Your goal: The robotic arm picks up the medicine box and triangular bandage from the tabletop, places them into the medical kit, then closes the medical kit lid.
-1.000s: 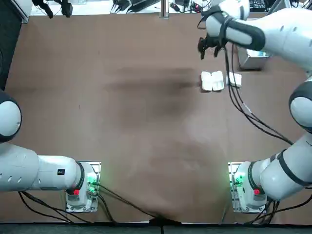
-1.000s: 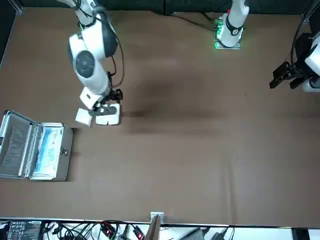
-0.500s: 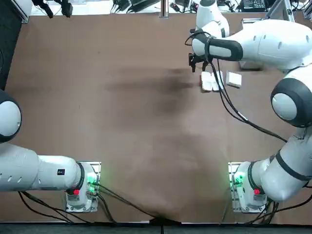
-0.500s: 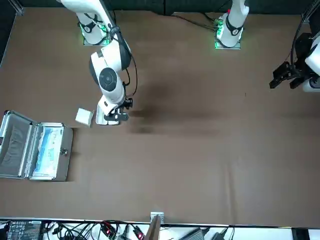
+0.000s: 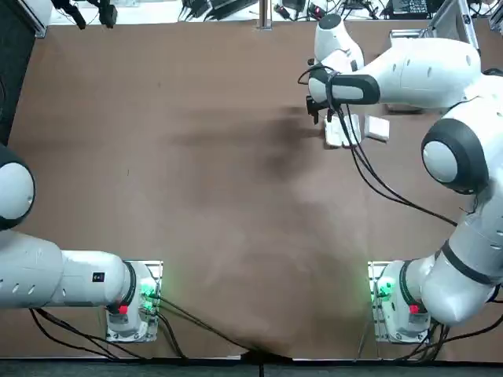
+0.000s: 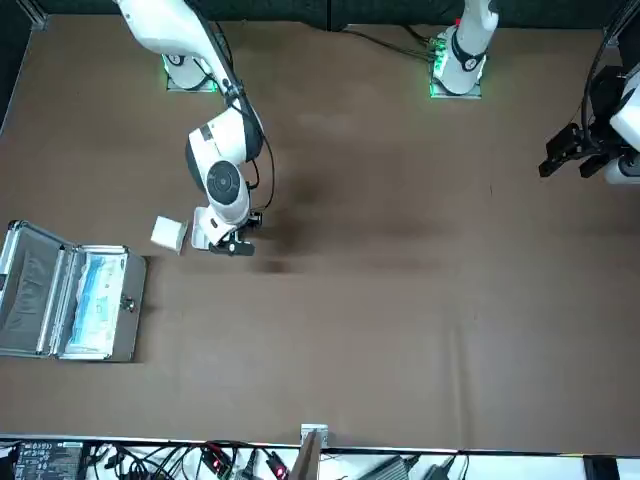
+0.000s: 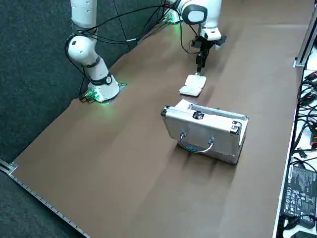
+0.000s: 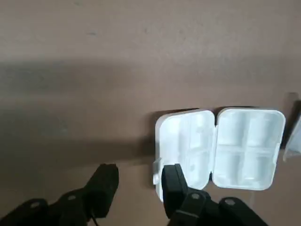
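Note:
The medicine box (image 8: pixel 218 146), a white open case with shallow square recesses, lies flat on the brown table (image 5: pixel 236 196). My right gripper (image 8: pixel 139 183) hangs low just beside it, open. One finger (image 8: pixel 174 181) stands at the box's near corner, the other over bare table, with nothing between them. From overhead the gripper (image 5: pixel 321 112) is at the box's (image 5: pixel 343 132) left edge. The triangular bandage (image 5: pixel 377 128) lies just right of the box. The medical kit (image 6: pixel 70 290) stands open, its lid (image 6: pixel 25 285) raised; the lid's handle (image 7: pixel 195 144) faces the side camera.
The right arm's forearm (image 5: pixel 416 71) stretches over the kit's spot in the top view and hides it. Black cables (image 5: pixel 377 177) trail from the wrist across the table. The arm bases (image 5: pixel 393 302) sit at the near edge.
The right arm came down. Its gripper now sits at the medicine box's edge instead of above the two white items.

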Controlling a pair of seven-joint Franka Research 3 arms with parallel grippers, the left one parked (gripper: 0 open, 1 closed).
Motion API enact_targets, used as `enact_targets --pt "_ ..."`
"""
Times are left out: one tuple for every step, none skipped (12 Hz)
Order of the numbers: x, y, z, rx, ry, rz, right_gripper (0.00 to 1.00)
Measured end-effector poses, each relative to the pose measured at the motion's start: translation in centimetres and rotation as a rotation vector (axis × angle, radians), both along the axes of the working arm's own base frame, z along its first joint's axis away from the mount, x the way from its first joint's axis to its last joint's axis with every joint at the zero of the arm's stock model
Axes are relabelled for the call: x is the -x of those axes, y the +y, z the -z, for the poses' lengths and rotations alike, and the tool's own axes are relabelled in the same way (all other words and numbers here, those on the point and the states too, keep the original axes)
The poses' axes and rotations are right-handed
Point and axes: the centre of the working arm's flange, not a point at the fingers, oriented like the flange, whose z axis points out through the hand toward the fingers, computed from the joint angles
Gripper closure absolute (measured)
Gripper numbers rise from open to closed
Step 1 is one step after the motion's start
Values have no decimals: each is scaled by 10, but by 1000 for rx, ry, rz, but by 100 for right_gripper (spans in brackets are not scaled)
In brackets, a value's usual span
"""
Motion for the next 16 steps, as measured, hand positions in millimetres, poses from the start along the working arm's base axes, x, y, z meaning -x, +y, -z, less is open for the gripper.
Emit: enact_targets --pt "1 -1 6 7 8 1 40" --pt "2 -2 12 13 16 1 40" --pt "3 -4 17 21 22 0 41" --pt "5 -6 21 31 26 -3 43" --pt "6 -7 25 38 30 -4 46" --pt "7 -9 27 41 34 -4 47" --pt "7 -10 29 44 36 -3 51" --pt "7 -10 29 45 37 -2 51" --pt "7 -11 30 45 38 -1 60" --pt "7 -11 30 46 37 0 74" --pt "7 -11 29 47 35 7 88" --pt "6 -11 28 47 32 15 92" --pt "4 -11 25 46 23 27 93" --pt "2 -9 19 42 8 46 98" --pt "-2 -8 9 35 -9 59 98" --pt "-6 -7 -6 29 -26 71 98"
